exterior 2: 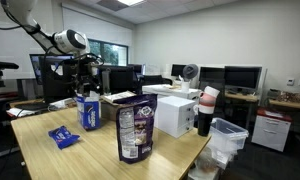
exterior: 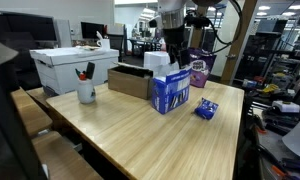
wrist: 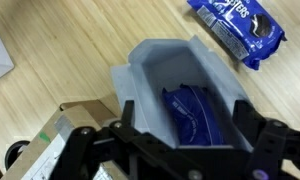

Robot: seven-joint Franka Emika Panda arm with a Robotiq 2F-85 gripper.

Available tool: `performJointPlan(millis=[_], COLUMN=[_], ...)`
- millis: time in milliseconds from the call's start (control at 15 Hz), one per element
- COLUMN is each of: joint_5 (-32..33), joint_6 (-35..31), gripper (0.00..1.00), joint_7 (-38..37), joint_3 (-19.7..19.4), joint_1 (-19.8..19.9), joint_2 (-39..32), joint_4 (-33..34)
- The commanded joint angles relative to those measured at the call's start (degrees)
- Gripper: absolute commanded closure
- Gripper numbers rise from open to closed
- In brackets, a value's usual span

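A blue carton [exterior: 171, 92] stands upright on the wooden table [exterior: 140, 135] with its top flaps open. In the wrist view a blue snack packet [wrist: 195, 118] lies inside the carton [wrist: 150, 75]. My gripper [wrist: 187, 120] hangs just above the opening, open, one finger on each side and nothing between them. Both exterior views show the gripper [exterior: 175, 48] [exterior 2: 87, 80] directly over the carton [exterior 2: 88, 110]. A second blue cookie packet [wrist: 238, 27] lies flat on the table beside the carton [exterior: 206, 108] [exterior 2: 60, 136].
A brown cardboard box [exterior: 130, 80], a white box [exterior: 75, 68] and a white mug of markers [exterior: 86, 92] stand on the table. A purple snack bag [exterior 2: 136, 130] and a dark cup [exterior 2: 204, 118] stand near one table edge, with a bin [exterior 2: 228, 138] beyond it.
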State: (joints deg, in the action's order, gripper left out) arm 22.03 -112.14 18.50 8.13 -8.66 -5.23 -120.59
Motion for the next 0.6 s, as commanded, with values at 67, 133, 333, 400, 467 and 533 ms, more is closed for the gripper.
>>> performJointPlan(millis=[67,133,333,400,467,533], joint_5=[-1.33,-1.44,-2.25,-2.48,-2.44,-2.35], joint_6=[-1.0,-1.26,-1.95,-2.2,-2.64,-3.57], gripper=[0.0,0.0,0.0,0.0,0.0,0.0], joint_7=[-0.67,-0.74,-0.8,-0.94,-1.3,-1.32], joint_3=[-0.15,-0.28,-0.76,-0.83,-0.9,-0.99], joint_1=[0.56,0.65,0.91,0.91,0.89,0.9], joint_2=[3.71,4.06,5.38,6.13,6.78,7.7], joint_4=[-1.62,-1.8,-2.49,-3.14,-3.78,-5.02])
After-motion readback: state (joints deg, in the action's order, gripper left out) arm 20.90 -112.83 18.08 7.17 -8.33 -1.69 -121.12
